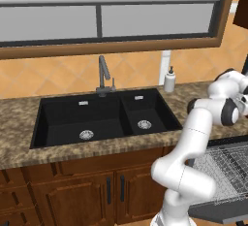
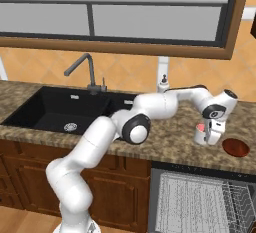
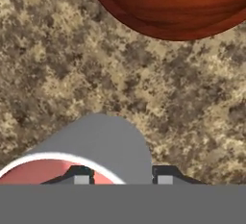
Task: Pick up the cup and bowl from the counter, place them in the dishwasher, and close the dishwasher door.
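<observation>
The small whitish cup [image 2: 200,134] with a red inside stands upright on the brown speckled counter [image 2: 170,137]. My gripper [image 2: 210,138] hangs over its right side, pointing down. In the hand view one fingertip [image 3: 81,175] sits over the cup's red inside and the other lies outside the grey cup wall [image 3: 110,141], so the gripper [image 3: 123,176] straddles the rim; whether the fingers press the wall is unclear. The reddish-brown bowl [image 2: 235,147] [image 3: 178,2] rests just to the right. Below, the dishwasher's wire rack [image 2: 200,202] [image 1: 223,171] is pulled out over the lowered grey dishwasher door [image 1: 218,213].
A black double sink [image 1: 97,118] with a grey faucet [image 1: 102,77] lies left of the arm. A white pump soap bottle [image 2: 163,84] stands at the back by the wall. Dark wooden cabinets [image 1: 82,191] run under the counter, and a window spans the wall above.
</observation>
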Controlling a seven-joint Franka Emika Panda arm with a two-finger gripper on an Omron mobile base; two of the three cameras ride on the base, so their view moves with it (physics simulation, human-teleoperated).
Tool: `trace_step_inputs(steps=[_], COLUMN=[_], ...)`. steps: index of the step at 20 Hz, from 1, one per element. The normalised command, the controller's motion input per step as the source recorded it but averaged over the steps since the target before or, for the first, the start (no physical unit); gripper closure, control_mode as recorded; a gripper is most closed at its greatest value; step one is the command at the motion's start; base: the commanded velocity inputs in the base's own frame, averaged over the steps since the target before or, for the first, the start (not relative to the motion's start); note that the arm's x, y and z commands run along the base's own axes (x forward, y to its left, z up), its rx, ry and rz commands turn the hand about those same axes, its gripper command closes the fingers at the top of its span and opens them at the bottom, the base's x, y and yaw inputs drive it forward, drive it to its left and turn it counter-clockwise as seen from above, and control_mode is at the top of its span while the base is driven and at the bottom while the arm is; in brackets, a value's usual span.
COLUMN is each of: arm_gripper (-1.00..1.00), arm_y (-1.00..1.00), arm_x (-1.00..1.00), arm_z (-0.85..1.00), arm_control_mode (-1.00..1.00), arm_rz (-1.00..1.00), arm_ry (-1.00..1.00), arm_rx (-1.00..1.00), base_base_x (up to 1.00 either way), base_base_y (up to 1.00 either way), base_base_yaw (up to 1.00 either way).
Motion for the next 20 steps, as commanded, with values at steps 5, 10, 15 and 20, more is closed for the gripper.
trace_step_inputs(steps=[5,10,15,20], arm_gripper=[1.0,1.0,1.0,1.0], arm_y=[0.27,0.18,0.31,0.95], arm_x=[-0.24,-0.93,-1.0,-1.0], arm_z=[0.0,0.23,0.27,0.01], arm_control_mode=[-1.0,-1.0,-1.0,-1.0], arm_rz=[-0.03,-0.02,-0.01,0.0], arm_ry=[0.0,0.0,0.0,0.0], arm_rx=[-0.04,-0.06,-0.05,-0.12], base_base_x=[0.0,0.0,0.0,0.0], base_base_y=[0.0,0.0,0.0,0.0], base_base_yaw=[0.0,0.0,0.0,0.0])
